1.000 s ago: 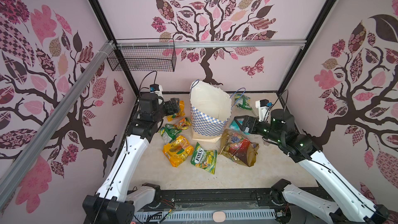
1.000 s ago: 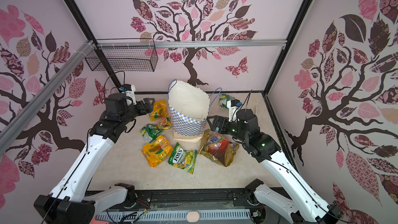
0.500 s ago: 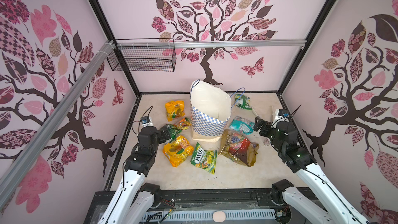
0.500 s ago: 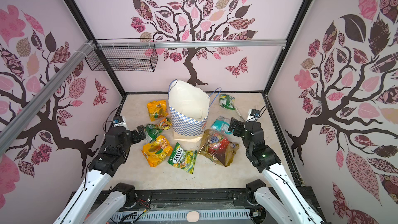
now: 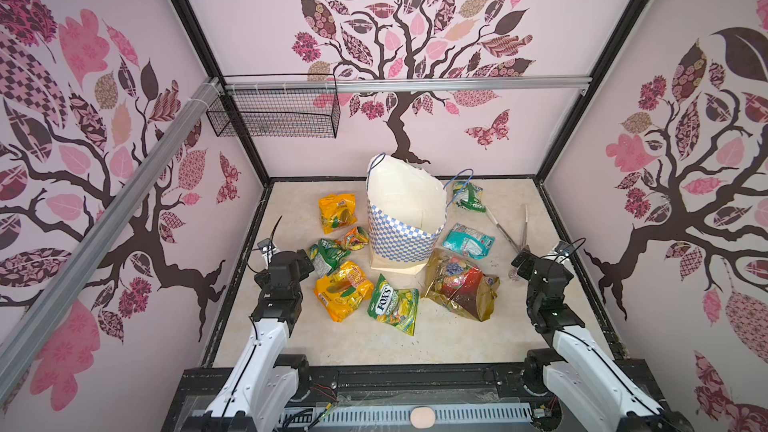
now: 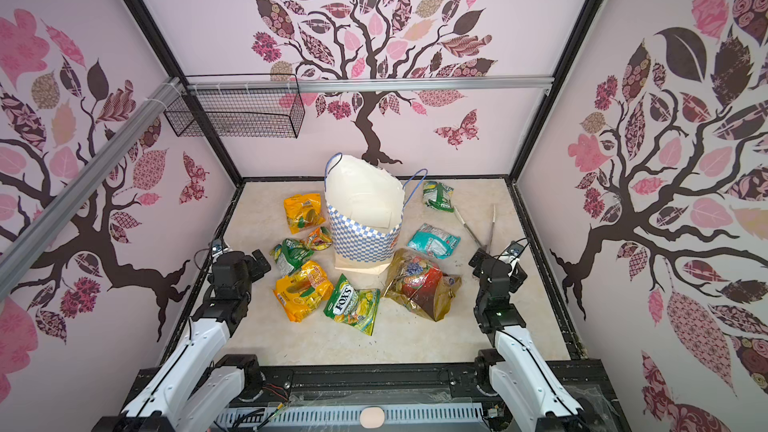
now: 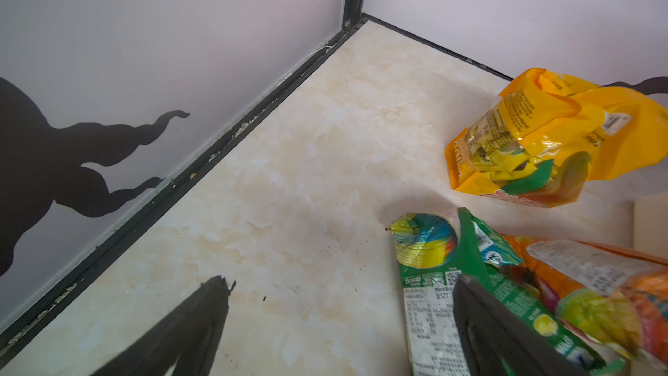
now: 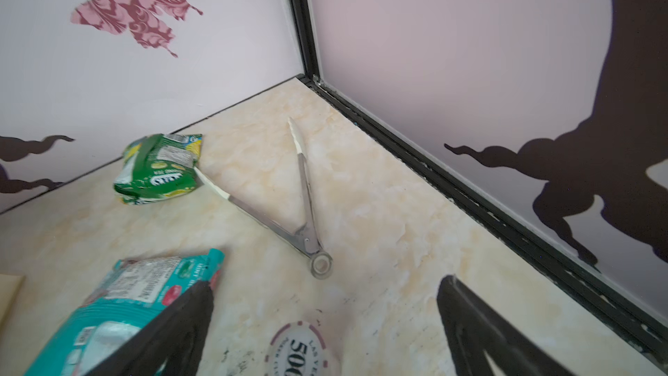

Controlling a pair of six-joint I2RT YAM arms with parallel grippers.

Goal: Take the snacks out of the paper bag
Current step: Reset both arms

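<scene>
Middle of the bench (image 5: 374,342): paper bag (image 5: 405,218) stands upright with its mouth open, and white lining shows in both top views. A blue cord handle (image 5: 459,184) sticks out on its right side. All snacks lie out on the bench around the bag.

- **Bag's left:**
  - orange-yellow packet (image 5: 337,212) toward the back wall
  - small orange packet (image 5: 356,238) just beside the bag's checked wall
  - crumpled green packet (image 5: 326,254) touching the small orange one
  - large orange-yellow packet (image 5: 343,289) nearer the front
- **Front of bag:**
  - FOX'S packet (image 5: 392,300), edge against the large orange-yellow packet
  - gold-and-red pack (image 5: 459,284) at the bag's tan base corner
- **Bag's right:**
  - teal packet (image 5: 468,241) near the bag
  - second green packet (image 5: 468,196) at the back by the handle

Right of the teal packet, tongs (image 5: 509,229) lie spread open. One tip sits at the edge of the second green packet in the right wrist view. Close below the right tool (image 8: 327,283), a poker chip (image 8: 300,350) lies flat on the bench.

Well above the bench beside the crumpled green packet, the left tool (image 7: 339,280) has its fingers apart and grips nothing. One finger overlaps that packet in the left wrist view without touching it. The right tool also has its fingers apart and grips nothing, with the teal packet next to one finger.

At the back-left, a black wire basket (image 5: 274,116) hangs on the rail.
</scene>
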